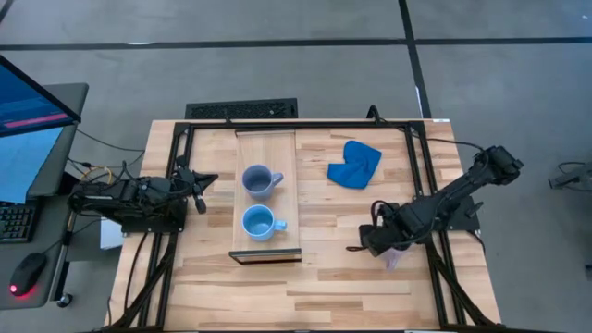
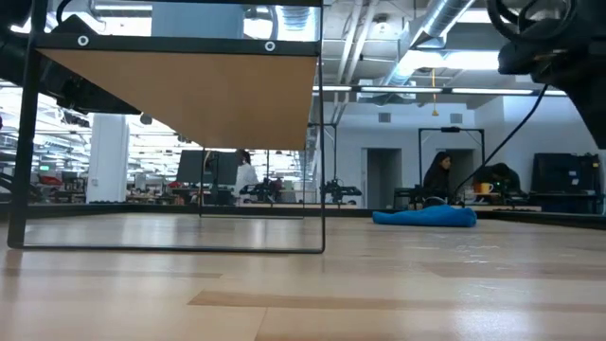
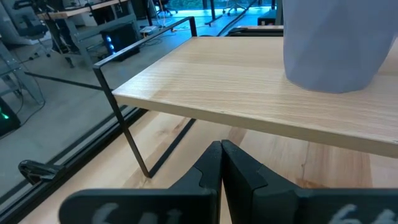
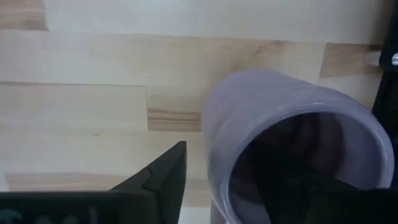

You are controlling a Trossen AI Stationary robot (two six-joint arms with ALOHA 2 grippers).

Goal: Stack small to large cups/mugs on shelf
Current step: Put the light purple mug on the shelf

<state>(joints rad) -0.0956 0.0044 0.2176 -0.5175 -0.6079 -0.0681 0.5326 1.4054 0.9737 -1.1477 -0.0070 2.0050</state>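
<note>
Right gripper [image 1: 392,252], lower right of the high view, is closing on the lilac mug [image 4: 292,149], one finger inside the rim and one outside, above the tabletop [image 1: 324,277]. Left gripper [image 1: 202,192], fingers pressed together, sits at centre-left just beside the shelf [image 1: 268,139]. On the shelf, frame centre, stand the slate-blue mug [image 1: 259,180] and, below it, the sky-blue mug [image 1: 260,223]; blue cloth [image 1: 354,164] lies right of them.
</note>
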